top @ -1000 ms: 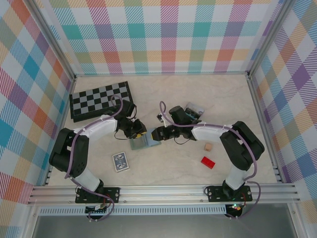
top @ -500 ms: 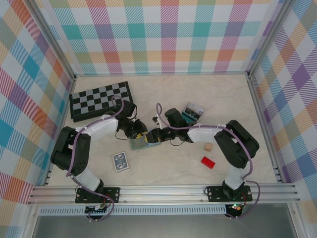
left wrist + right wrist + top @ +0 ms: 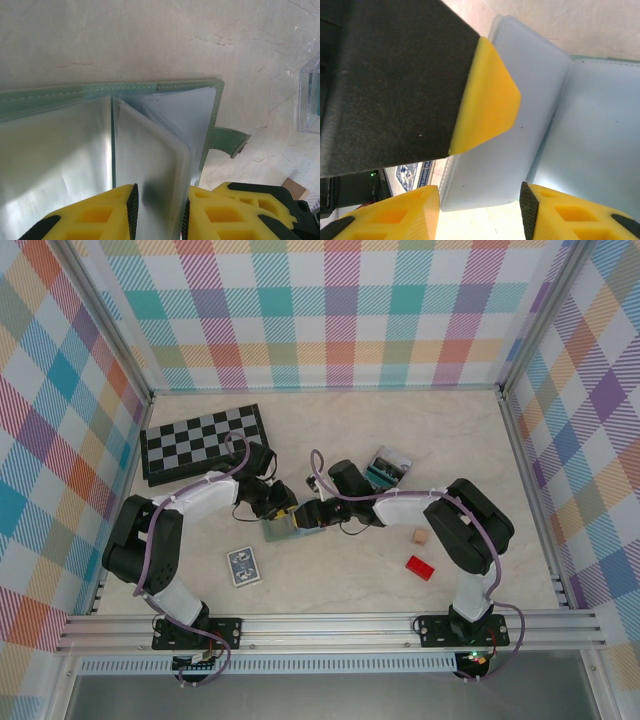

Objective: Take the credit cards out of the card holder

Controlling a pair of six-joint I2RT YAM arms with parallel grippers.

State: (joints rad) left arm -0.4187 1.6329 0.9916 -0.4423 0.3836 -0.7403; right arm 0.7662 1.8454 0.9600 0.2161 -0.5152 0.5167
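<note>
- Left gripper (image 3: 160,207): jaws narrowly parted, clamped on pale inner leaves of the card holder (image 3: 125,91).
- Right gripper (image 3: 480,202): jaws half open, straddling one leaf; contact unclear.
- Card holder: lying open mid-way across the table (image 3: 420,440), between both grippers, near the playing-card pack (image 3: 243,566).

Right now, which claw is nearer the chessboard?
Left. The left claw holds the wallet just right of the chessboard; the right claw reaches in from farther right.

A chessboard (image 3: 203,443) lies far left, a card pack (image 3: 243,565) near, a red block (image 3: 420,567) and wooden cube (image 3: 419,537) right.
</note>
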